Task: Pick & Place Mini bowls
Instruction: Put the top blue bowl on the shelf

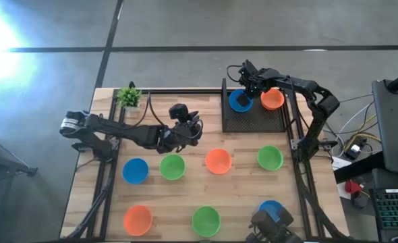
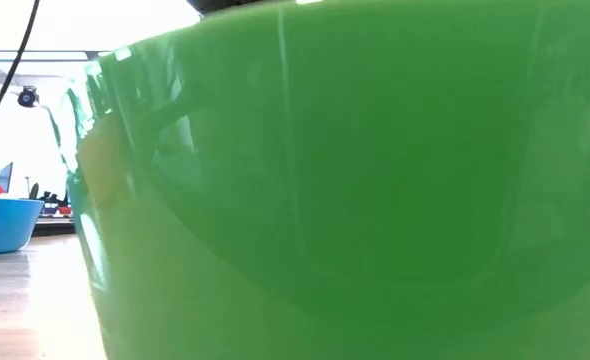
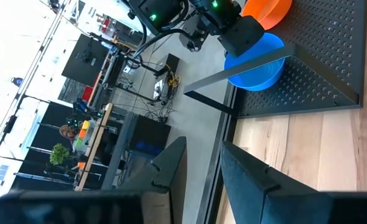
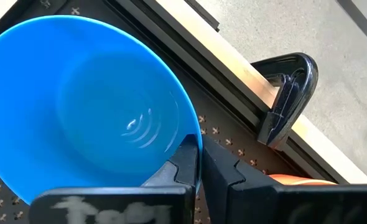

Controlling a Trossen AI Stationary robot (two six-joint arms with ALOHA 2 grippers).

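Observation:
Two mini bowls are in the black perforated tray (image 1: 253,120) at the table's far right: a blue bowl (image 1: 239,101) and an orange bowl (image 1: 272,99). My right gripper (image 1: 247,88) is at the blue bowl's far rim, shut on it. Seven more bowls stand on the wood: blue (image 1: 135,170), green (image 1: 173,166), orange (image 1: 218,160), green (image 1: 270,158), orange (image 1: 137,219), green (image 1: 206,220) and blue (image 1: 272,209). My left gripper (image 1: 187,129) hovers left of the tray, narrowly open and empty. In the low view, a green bowl (image 2: 355,190) fills the picture. My right gripper pinches the blue bowl's rim (image 4: 198,142), one finger (image 4: 182,163) inside the bowl and the other (image 4: 224,171) outside it. The fingers come from above, slanting down over the far side. Whether the bowl's base rests on the tray or is lifted, I cannot tell.
A small green potted plant (image 1: 129,96) stands at the table's far left corner. The tray has a raised wall (image 3: 258,65) on its left side. A black clamp (image 4: 287,96) sits on the table's far edge rail. Bare wood shows between the two rows of bowls.

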